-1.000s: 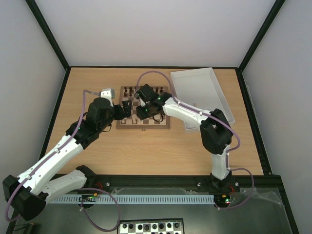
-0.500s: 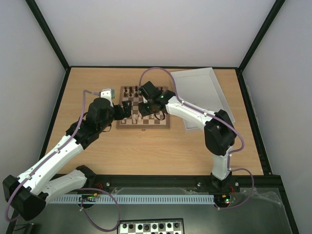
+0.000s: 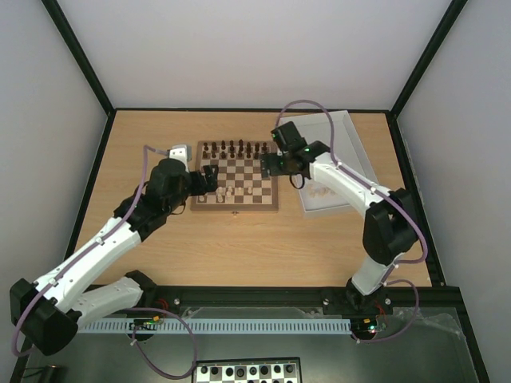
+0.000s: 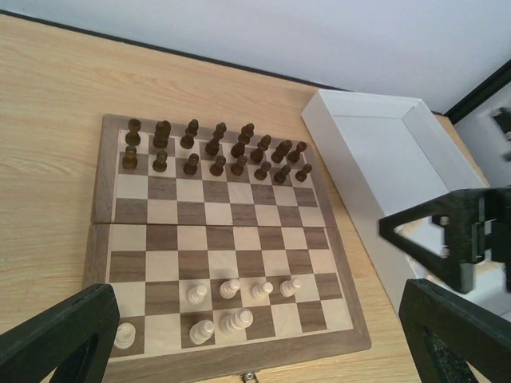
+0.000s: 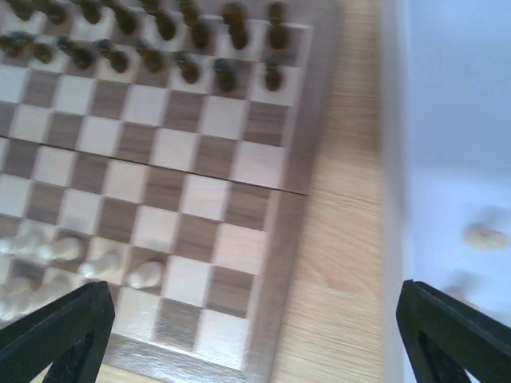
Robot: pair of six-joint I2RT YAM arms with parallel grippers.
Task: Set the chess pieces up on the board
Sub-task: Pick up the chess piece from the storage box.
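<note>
**Left gripper** (image 4: 255, 347): we record the fingers spread wide with nothing between them. It hangs at the left edge of the board (image 4: 231, 239), its camera looking down across the squares.

**Right gripper** (image 5: 255, 339): also spread wide and empty. It is poised above the board's right border, between the board and the white tray (image 5: 447, 120).

**Hazards, as we judge them:**
- The pale pieces (image 4: 237, 321) on the board stand close together, so wide fingers coming down among them could knock a neighbour over.
- The pieces in the tray look to be lying down, though blur keeps us from being sure. A piece gripped askew may topple when set on its square.
- A finger could catch the tray wall.
- Both arms reach toward the same board and could meet.

**Task items:** we count seven pale pieces on the board.
- Four stand in a row on the second rank from the near edge.
- Two stand on the nearest rank.
- One stands alone near the near left corner.

A few more lie in the tray. The pieces are small and cream, each narrower than a square.

**Dark pieces** (image 4: 215, 152): two rows along the far side.

**Board:** brown and cream squares with a brown border. It lies flat on the table (image 4: 48, 96), with the tray just beside its right edge.
</note>
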